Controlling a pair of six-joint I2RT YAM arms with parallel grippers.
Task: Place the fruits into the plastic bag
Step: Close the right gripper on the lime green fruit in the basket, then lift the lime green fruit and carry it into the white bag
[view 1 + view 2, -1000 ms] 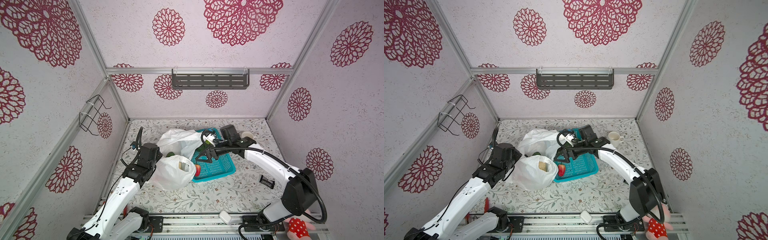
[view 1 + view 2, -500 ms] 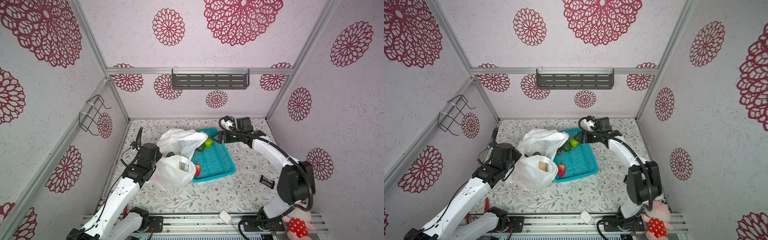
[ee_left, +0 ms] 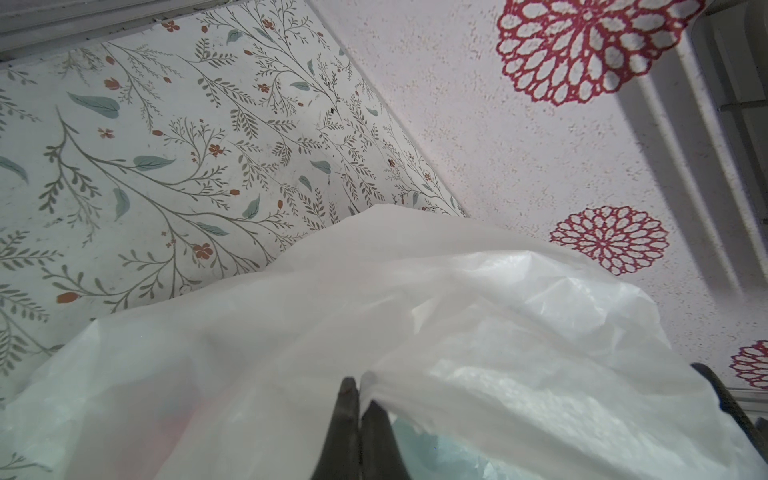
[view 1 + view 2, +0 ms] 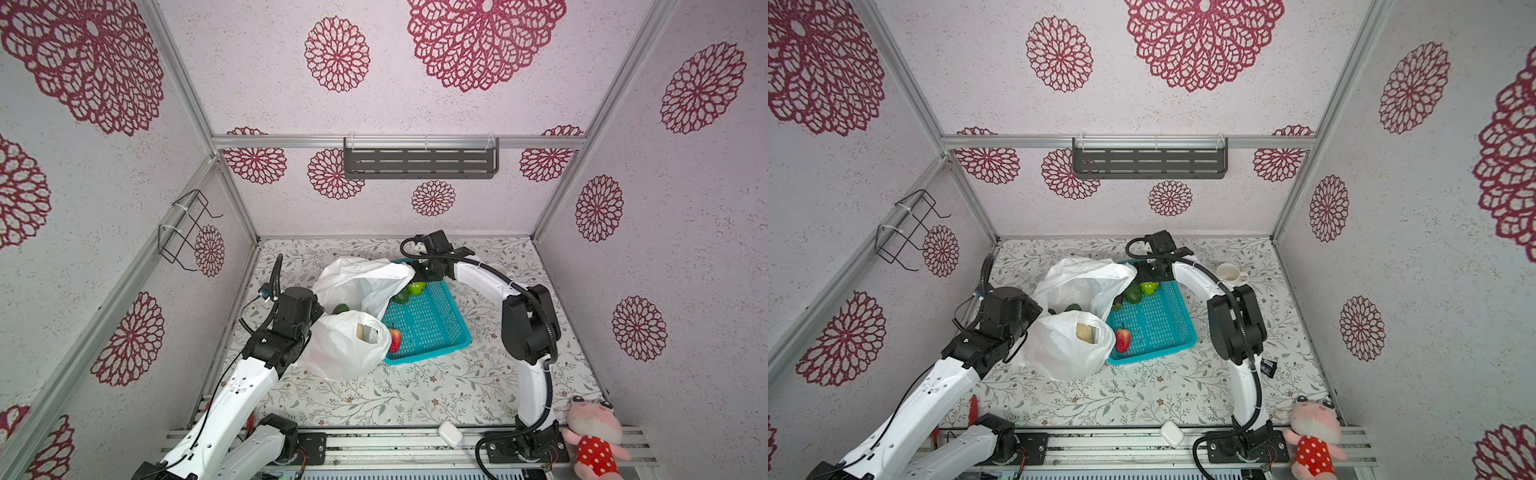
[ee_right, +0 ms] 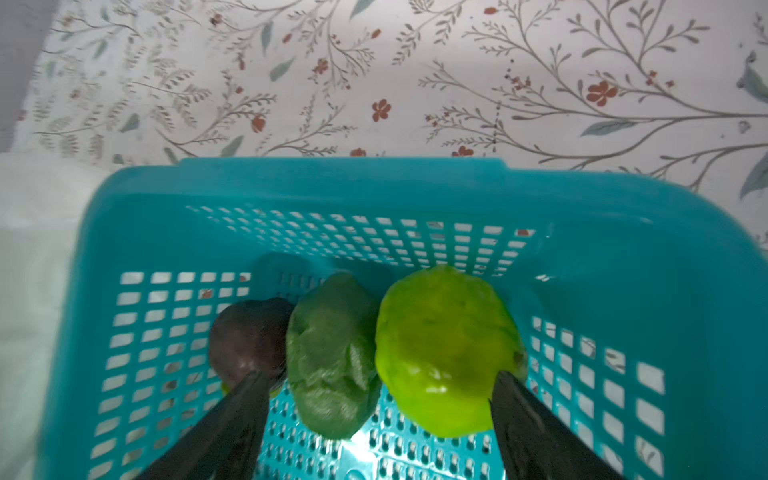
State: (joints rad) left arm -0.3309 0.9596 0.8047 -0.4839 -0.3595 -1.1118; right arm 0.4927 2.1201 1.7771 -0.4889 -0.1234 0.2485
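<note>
I see left gripper jaws pinched on crinkly plastic bag; right gripper jaws wide apart, straddling green fruits inside perforated basket

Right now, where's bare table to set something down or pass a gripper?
Free: the table between basket and front rail, and the strip behind the plastic bag. Crowded: the basket's far corner, where green fruits, bag and right gripper meet.

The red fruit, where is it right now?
In both top views the red fruit lies in the near left corner of the teal basket, beside the open mouth of the plastic bag.
</note>
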